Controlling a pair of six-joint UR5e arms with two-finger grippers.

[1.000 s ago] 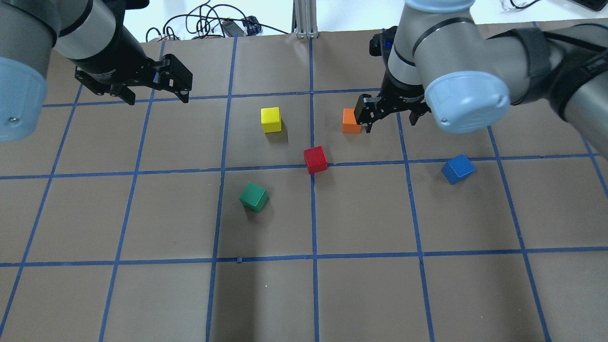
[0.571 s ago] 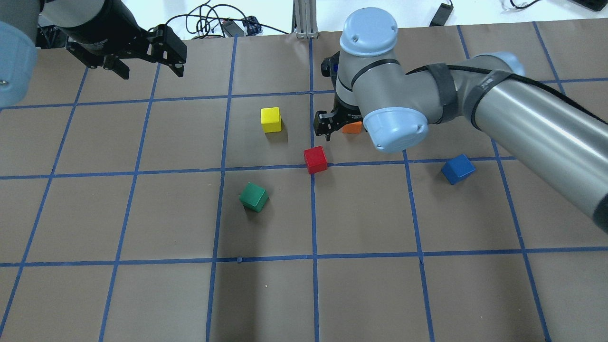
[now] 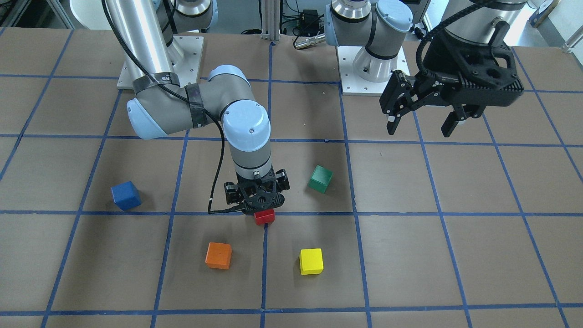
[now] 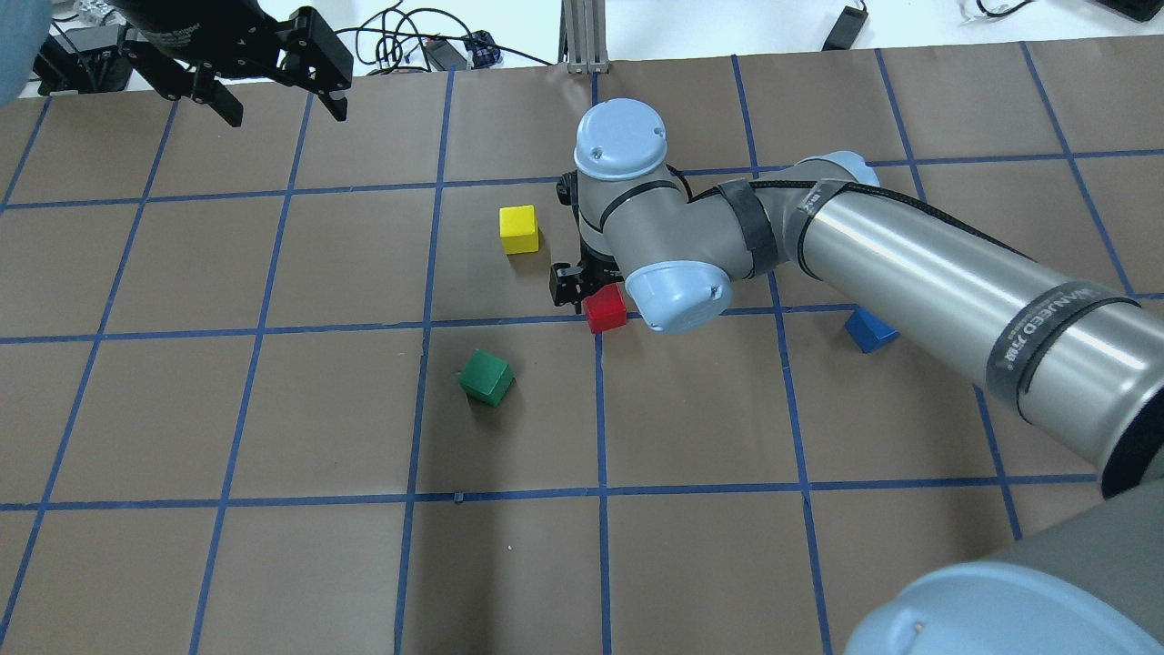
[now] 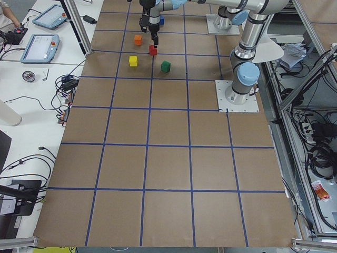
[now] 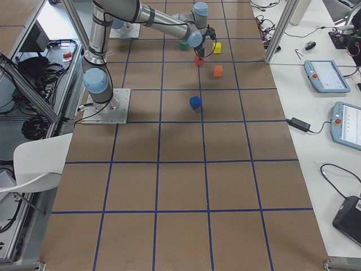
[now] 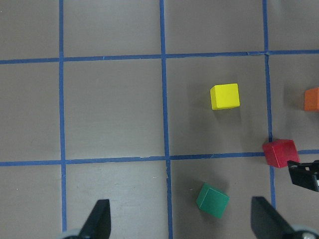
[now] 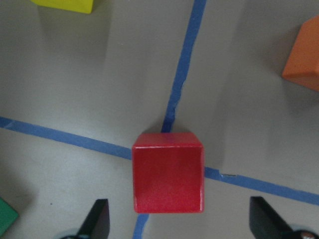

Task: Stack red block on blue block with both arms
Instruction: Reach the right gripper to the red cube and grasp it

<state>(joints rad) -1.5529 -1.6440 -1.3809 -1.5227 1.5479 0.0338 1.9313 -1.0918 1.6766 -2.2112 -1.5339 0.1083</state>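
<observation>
The red block [image 4: 605, 309] sits on a blue tape crossing near the table's middle. It also shows in the front view [image 3: 264, 217] and the right wrist view [image 8: 168, 172]. My right gripper [image 3: 263, 210] is open and low over it, its fingers [image 8: 99, 221] still above the block without touching it. The blue block [image 3: 125, 195] lies apart on the right arm's side, and in the overhead view [image 4: 868, 332] the arm partly hides it. My left gripper [image 4: 285, 105] is open, empty and raised at the far left.
A yellow block [image 4: 518, 228] and an orange block [image 3: 218, 255] lie just beyond the red one. A green block [image 4: 486, 377] lies nearer the robot. The right forearm [image 4: 909, 264] spans the table's right half. Cables [image 4: 400, 41] lie past the far edge.
My right gripper has moved left from beside the orange block and come down over the red block. My left gripper has drawn back toward the far left edge.
</observation>
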